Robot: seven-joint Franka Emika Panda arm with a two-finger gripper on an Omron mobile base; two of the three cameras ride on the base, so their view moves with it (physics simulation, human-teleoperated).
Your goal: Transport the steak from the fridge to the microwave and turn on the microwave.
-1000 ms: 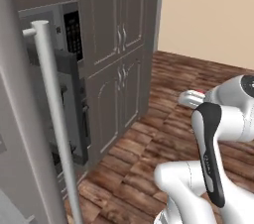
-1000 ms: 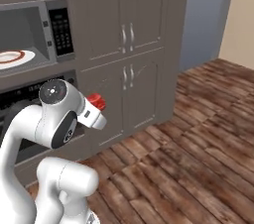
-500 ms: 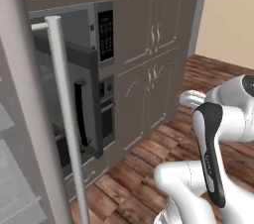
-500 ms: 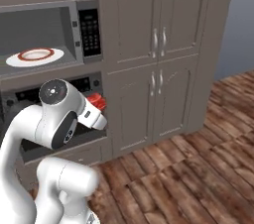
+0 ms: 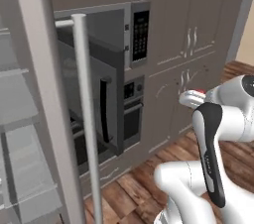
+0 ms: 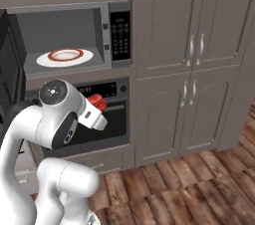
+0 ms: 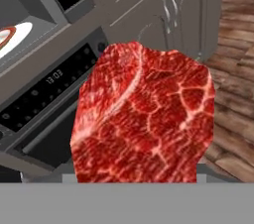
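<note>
Left base view looked from behind-left past the fridge (image 5: 44,119), right base view faced the open microwave (image 6: 69,35) squarely, hand view sat close above the oven (image 7: 44,99), all sharing microwave and cabinets (image 6: 199,45).

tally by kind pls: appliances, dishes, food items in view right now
Appliances: 3 (open dark-grey microwave, oven with clock display, grey fridge)
Dishes: 1 (white red-rimmed plate)
Food: 1 (marbled red steak)
Total: 5
</note>
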